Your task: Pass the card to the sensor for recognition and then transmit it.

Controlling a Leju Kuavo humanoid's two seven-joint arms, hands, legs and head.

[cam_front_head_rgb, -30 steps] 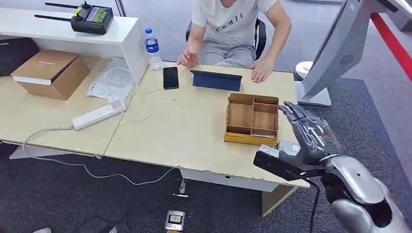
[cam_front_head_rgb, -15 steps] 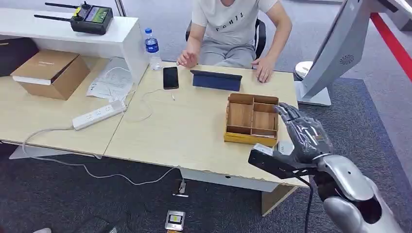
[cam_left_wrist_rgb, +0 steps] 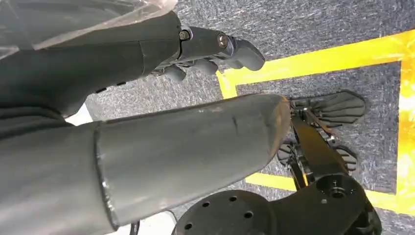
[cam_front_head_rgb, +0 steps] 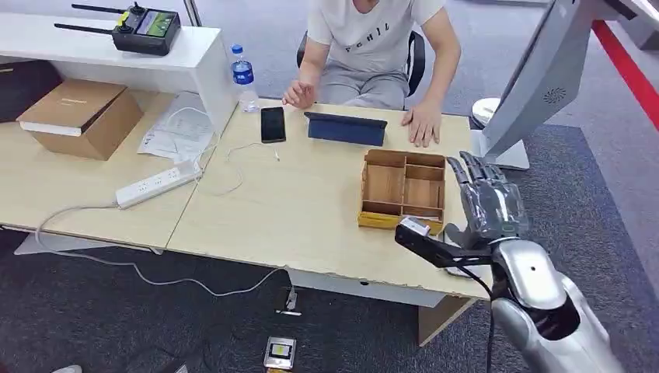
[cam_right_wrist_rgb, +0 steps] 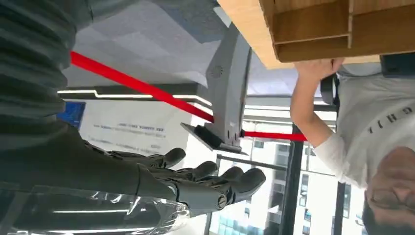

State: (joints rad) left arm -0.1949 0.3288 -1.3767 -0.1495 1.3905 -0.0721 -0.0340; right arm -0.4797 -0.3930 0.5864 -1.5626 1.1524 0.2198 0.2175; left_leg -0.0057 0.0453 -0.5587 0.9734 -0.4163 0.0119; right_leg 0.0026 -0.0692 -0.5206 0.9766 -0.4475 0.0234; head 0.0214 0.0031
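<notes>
Taking 12 o'clock as straight away from the robot across the table (cam_front_head_rgb: 311, 221), the right hand (cam_front_head_rgb: 488, 203) stands raised at the table's 4 o'clock corner, just beside the 3 o'clock wall of the wooden tray (cam_front_head_rgb: 398, 223). Its fingers (cam_front_head_rgb: 475, 167) point toward 12 o'clock and are spread apart, and nothing is in its grasp. In the right wrist view that same hand (cam_right_wrist_rgb: 186, 188) is likewise stretched out and bare, with the tray (cam_right_wrist_rgb: 313, 34) and a person's hand (cam_right_wrist_rgb: 320, 68) beyond it. The left hand (cam_left_wrist_rgb: 161, 122) hangs over grey carpet crossed by a yellow line, its dark fingers (cam_left_wrist_rgb: 230, 46) extended loosely and holding nothing. The tray's compartments show plain wood but for a thin white item in the near right one, and the card cannot be made out in them or anywhere on the table. At 11 o'clock from the tray lies a dark blue flat device (cam_front_head_rgb: 346, 129). At 9 o'clock from that device a black phone (cam_front_head_rgb: 273, 124) lies flat, and a water bottle (cam_front_head_rgb: 245, 78) stands at 11 o'clock from the phone. A person (cam_front_head_rgb: 373, 39) sits at the table's 12 o'clock edge with both hands resting on the top, 1 on each side of the blue device. Toward 9 o'clock a white power strip (cam_front_head_rgb: 158, 184) lies across the seam with the neighbouring desk, where a cardboard box (cam_front_head_rgb: 81, 116) sits. A grey slanted stand (cam_front_head_rgb: 536, 78) rises from the floor at 2 o'clock, off the table.
</notes>
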